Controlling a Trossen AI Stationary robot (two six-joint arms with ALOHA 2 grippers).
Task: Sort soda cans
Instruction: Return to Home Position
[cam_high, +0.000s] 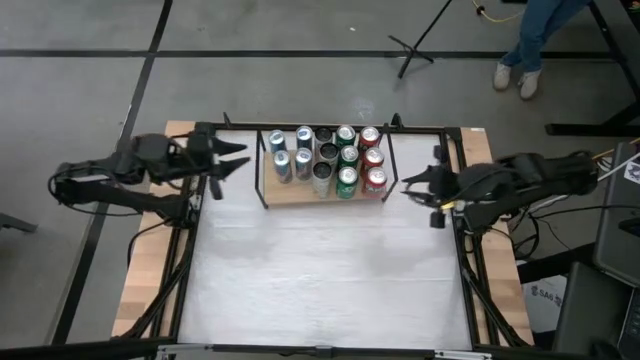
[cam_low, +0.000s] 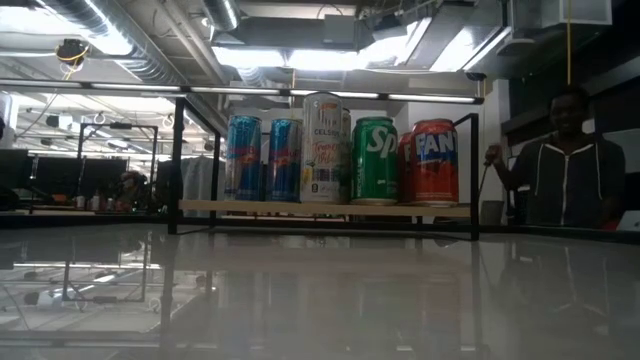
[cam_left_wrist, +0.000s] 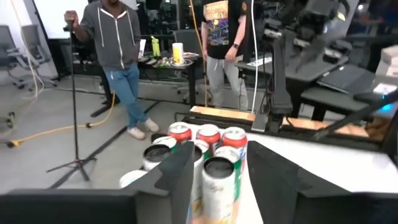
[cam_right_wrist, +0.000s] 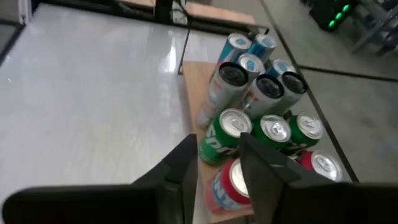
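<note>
At the far middle of the white table stands a wooden shelf in a black frame. Beside the shelf's left end hovers the left gripper, fingers apart and empty. Beside its right end hovers the right gripper, likewise apart and empty. On the shelf stand all the soda cans, upright in packed columns. From the left arm's side these are blue-and-silver cans, tall silver cans, green cans and red cans.

Wooden shelf sits on white table; beyond the shelf I see a tripod stand and a person.
</note>
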